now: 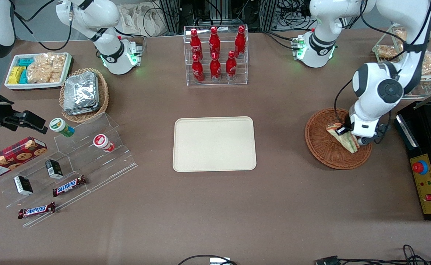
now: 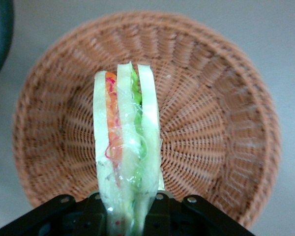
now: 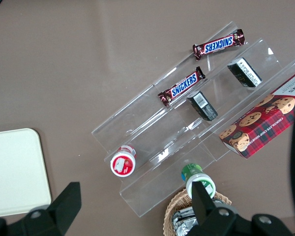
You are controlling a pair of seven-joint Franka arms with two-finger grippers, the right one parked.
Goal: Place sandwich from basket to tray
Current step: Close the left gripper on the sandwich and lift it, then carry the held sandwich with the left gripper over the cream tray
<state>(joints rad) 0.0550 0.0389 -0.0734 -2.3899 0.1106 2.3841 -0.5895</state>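
Presently listed, working arm's end of the counter point(image 1: 274, 206): one basket point(image 1: 320, 147), round, reddish-brown wicker, shallow. Over it, the left arm's pincer point(image 1: 349, 135), closed on one sandwich point(image 1: 342, 135). The wrist view shows the sandwich point(image 2: 125, 147) standing on edge between the pincer's fingers, held at its lower end, with the basket's woven floor point(image 2: 211, 132) spread beneath it. Whether the sandwich's free end touches the weave cannot be told. Sandwich: white bread wedge in clear wrap, orange, red and green filling.

Centre of counter: one tray point(image 1: 215, 144), cream-beige, rectangular, rounded corners, low rim, well apart from the basket.

Farther from the front camera than the tray: one clear rack of red bottles point(image 1: 215, 53).

Parked arm's end of the counter: clear stepped display point(image 1: 90, 162) carrying two Snickers bars point(image 1: 69, 185), two small dark boxes point(image 1: 53, 168), two lidded cups point(image 1: 101, 142); beside it, one cookie box point(image 1: 11, 156). Farther from the front camera, one tan basket of foil packets point(image 1: 82, 94) and one white tray of snack packs point(image 1: 36, 70).
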